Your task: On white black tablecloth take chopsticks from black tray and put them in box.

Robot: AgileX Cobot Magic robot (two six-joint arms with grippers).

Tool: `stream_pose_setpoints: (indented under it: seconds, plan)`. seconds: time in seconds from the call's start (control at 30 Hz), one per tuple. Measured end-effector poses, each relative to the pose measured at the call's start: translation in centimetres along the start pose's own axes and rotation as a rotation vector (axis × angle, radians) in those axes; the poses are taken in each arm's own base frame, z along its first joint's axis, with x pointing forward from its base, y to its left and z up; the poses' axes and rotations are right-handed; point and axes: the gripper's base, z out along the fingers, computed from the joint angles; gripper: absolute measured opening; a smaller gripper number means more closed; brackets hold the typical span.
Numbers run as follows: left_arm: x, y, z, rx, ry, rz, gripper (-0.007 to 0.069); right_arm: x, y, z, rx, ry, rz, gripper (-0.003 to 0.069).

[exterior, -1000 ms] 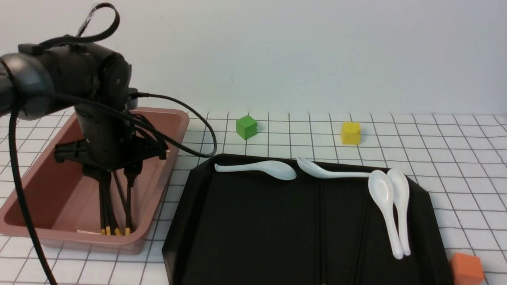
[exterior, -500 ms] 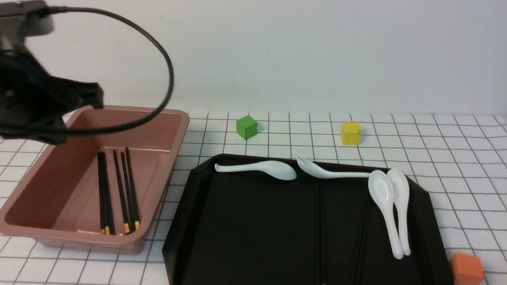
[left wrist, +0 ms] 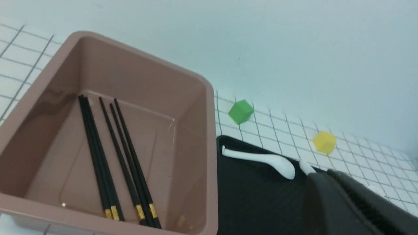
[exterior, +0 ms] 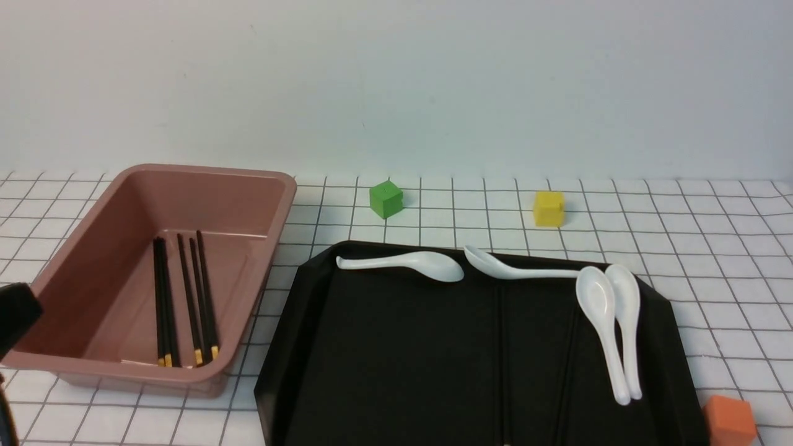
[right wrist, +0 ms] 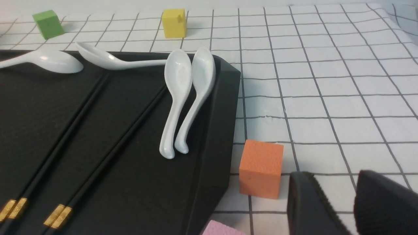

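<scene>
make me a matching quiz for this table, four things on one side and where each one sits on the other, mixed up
Things:
1. spoons
2. green cube
3. orange cube
4. box

Places:
a. on the cloth, at the near right corner of the tray
b. left of the tray, with chopsticks inside
c. lying on the tray
d. on the cloth past the tray's far edge, toward its left end

Pairs: 1-c, 2-d, 3-a, 4-b
</scene>
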Motion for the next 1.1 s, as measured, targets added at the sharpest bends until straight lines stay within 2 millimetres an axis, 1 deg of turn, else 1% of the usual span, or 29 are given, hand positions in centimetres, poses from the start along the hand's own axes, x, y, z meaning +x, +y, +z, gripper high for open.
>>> stream_pose_setpoints:
  seconds: [0.13,0.73,0.87,1.0,1.1]
  plan:
    - [0.0,0.0,-0.4,0.012,-0.023,0.000,-0.0013,0.0,0.0,0.0,0.000,0.000,0.000,0.0240]
    - [0.1,0.1,-0.4,0.012,-0.022,-0.001,-0.0013,0.0,0.0,0.0,0.000,0.000,0.000,0.0240]
    - [1.4,0.8,-0.8,0.012,-0.025,-0.001,-0.0013,0.0,0.0,0.0,0.000,0.000,0.000,0.0240]
    - [3.7,2.4,-2.0,-0.023,-0.074,0.035,-0.0013,0.0,0.0,0.0,0.000,0.000,0.000,0.0240]
    - [5.4,3.7,-2.4,-0.076,-0.115,0.036,-0.0012,0.0,0.0,0.0,0.000,0.000,0.000,0.0240]
